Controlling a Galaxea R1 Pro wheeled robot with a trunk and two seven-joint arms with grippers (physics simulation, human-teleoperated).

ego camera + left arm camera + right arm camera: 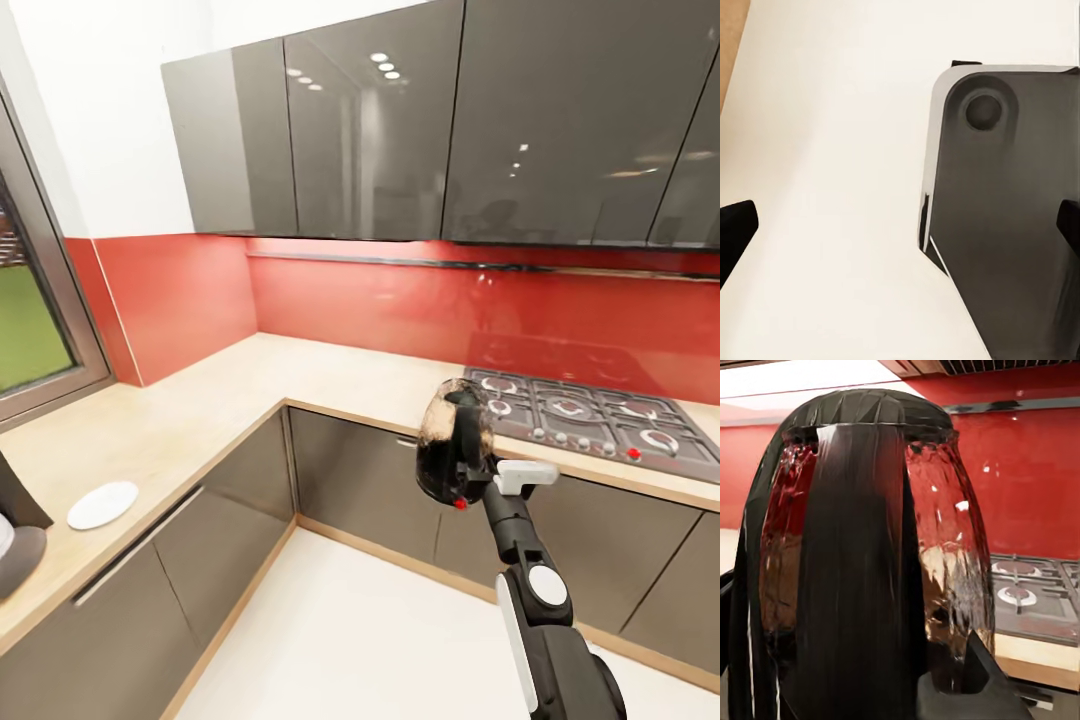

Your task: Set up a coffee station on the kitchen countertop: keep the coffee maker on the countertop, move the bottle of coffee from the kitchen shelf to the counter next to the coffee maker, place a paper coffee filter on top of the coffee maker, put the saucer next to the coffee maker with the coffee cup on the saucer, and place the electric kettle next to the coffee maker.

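Observation:
The electric kettle [452,440], glass-bodied with a black lid and handle, hangs in the air in front of the counter's inner corner, with my right gripper [472,482] shut on its handle. Up close, the kettle [870,555] has its black handle facing the right wrist camera. A white saucer [102,504] lies on the left run of the countertop [180,420]. A black and grey appliance [16,525], likely the coffee maker, is cut off at the left edge beside the saucer. My left gripper [900,229] is open over the pale floor, with nothing between its fingers.
A gas hob [590,415] sits in the counter at the right, just beyond the kettle. Dark glossy wall cabinets [450,120] hang above the red backsplash. A window [25,320] is at the far left. The robot's dark base [1005,225] lies below the left gripper.

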